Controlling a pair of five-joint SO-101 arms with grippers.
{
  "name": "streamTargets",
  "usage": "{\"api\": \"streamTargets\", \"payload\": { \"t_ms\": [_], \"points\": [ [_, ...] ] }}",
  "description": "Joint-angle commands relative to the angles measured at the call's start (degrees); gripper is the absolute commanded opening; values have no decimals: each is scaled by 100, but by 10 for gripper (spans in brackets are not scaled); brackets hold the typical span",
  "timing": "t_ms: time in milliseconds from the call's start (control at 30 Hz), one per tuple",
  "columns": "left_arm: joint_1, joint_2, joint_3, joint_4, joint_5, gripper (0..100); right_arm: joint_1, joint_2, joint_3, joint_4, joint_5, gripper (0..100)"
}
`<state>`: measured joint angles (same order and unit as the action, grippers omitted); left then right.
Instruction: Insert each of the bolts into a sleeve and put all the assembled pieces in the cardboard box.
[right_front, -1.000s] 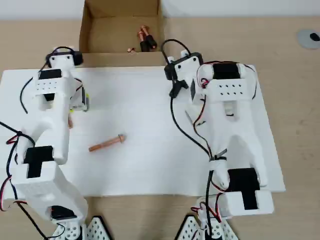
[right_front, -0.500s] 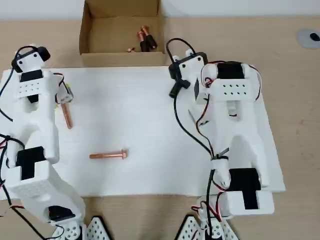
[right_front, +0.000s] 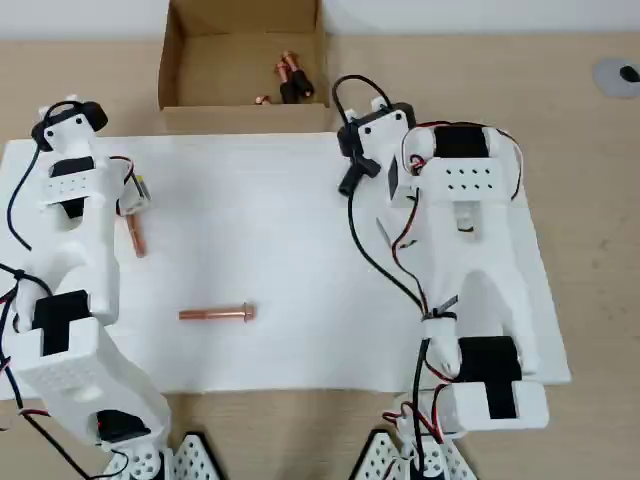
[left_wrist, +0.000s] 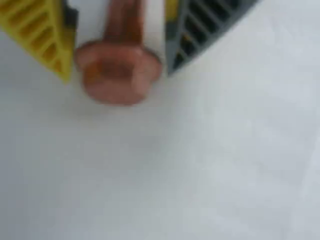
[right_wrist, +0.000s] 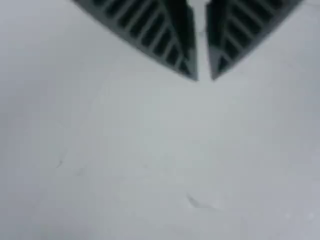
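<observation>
Holding: nothing yet, left gripper (left_wrist: 117, 70) is open around a copper bolt's shank.
Right gripper (right_wrist: 201, 75): pressed together, empty.
Next: probably closing the left gripper on the bolt.

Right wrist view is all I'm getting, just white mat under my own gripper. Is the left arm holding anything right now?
Observer: Not yet. The left gripper is open around a copper bolt. Its fingers sit on either side of the shaft, just behind the hex head.
Operator: Okay, and is anything lying loose on the mat?
Observer: One second bolt lies flat on the white mat between the two arms, touching neither of them.
</observation>
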<state>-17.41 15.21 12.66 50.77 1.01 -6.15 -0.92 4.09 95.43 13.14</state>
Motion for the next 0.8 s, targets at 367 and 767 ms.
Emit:
{"api": "streamTargets", "payload": {
  "t_ms": [367,767],
  "points": [
    [255,-48,-149,492,-18,135,84,-57,-295,-70,0,11],
    [105,-57,-202,466,932,12,84,-66,-321,-26,-35,11]
  ]
}}
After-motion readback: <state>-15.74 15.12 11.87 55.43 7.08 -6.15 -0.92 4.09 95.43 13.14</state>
